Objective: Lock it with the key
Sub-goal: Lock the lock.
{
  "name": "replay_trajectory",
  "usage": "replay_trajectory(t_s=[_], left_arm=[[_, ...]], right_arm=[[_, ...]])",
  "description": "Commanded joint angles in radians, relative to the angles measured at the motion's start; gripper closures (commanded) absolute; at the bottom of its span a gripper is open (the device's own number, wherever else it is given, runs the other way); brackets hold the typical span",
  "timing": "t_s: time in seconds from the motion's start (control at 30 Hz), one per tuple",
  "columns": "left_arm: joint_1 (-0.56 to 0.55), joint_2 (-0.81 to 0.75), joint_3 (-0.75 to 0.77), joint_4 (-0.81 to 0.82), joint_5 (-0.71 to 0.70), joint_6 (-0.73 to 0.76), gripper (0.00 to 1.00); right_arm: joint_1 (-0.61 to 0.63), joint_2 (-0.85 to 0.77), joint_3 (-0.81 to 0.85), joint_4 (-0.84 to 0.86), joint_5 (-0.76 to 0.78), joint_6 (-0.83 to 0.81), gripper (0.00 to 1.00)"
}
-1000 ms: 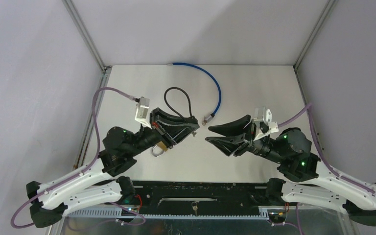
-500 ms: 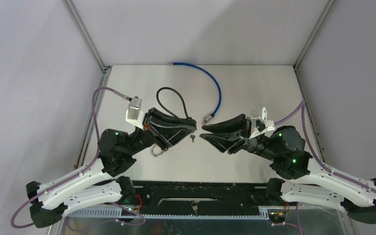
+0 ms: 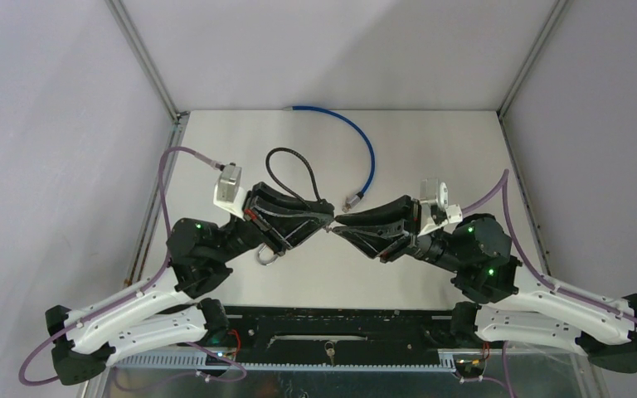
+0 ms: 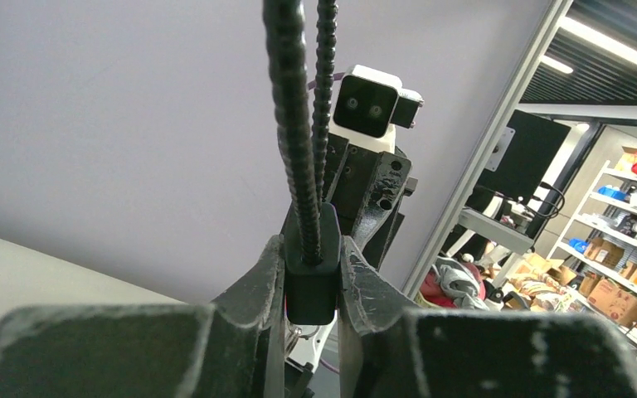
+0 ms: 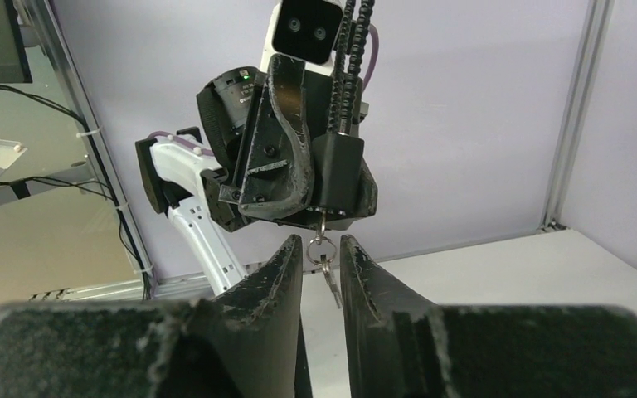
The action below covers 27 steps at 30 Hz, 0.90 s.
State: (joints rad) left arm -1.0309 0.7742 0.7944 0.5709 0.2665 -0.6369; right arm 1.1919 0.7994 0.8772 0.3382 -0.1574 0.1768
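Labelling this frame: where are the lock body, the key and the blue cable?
lock body [image 5: 337,170], right wrist view, front face of the black block.
key [image 5: 324,265], right wrist view, upper part under its ring.
blue cable [image 3: 371,157], top view, middle of its curve.

Blue cable [image 3: 371,157] just beyond right pincer [image 3: 337,226]; far-right tabletop [image 3: 456,145] free.

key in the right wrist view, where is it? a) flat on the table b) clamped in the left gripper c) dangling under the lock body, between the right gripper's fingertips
c: the key dangles from the lock body that the left gripper clamps, in the gap of the right gripper.
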Motion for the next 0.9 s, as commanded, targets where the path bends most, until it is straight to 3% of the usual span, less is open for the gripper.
replay_trajectory(t_s=[0.0,0.87], left_arm=[[0.002,-0.003,0.023,0.070,0.008,-0.015,1.00],[0.002,0.019,0.025,0.068,0.012,-0.007,1.00]], right_arm=[[0.013,0.007,0.003,0.072,0.006,0.012,0.75],[0.037,0.040,0.003,0.055,0.110,-0.008,0.85]])
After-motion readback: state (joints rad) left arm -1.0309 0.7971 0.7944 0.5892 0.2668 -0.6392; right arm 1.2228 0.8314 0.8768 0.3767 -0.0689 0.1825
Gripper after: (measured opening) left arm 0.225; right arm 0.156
